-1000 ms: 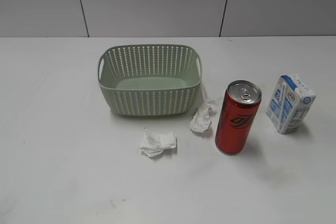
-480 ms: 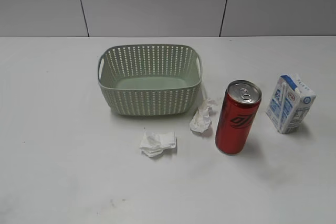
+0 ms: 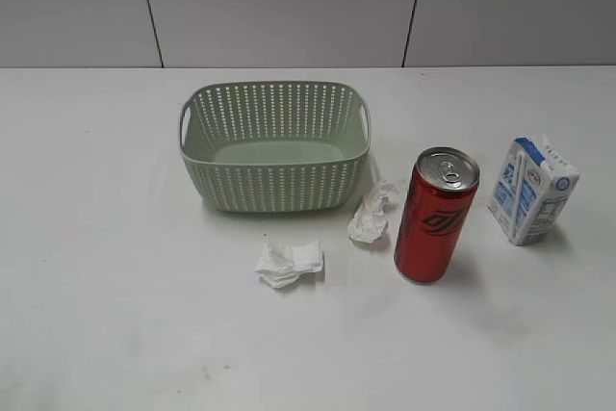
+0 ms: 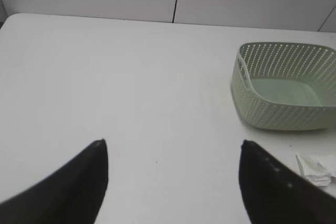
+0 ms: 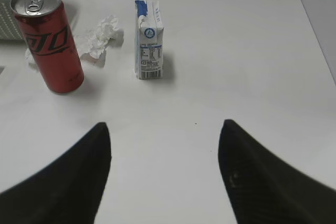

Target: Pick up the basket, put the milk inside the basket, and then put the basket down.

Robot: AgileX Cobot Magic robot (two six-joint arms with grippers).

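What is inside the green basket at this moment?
The basket holds nothing: its bare green floor shows in the exterior view. The near wall covers much of the floor. The milk stands outside, to its right on the table.

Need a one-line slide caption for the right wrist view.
Open right gripper hovers above the table, facing the upright milk, red can and crumpled tissue.

Basket (image 3: 274,146) open on top; tissue wads (image 3: 373,211) by its front-right, can (image 3: 434,216) stands between wads & milk (image 3: 531,190).
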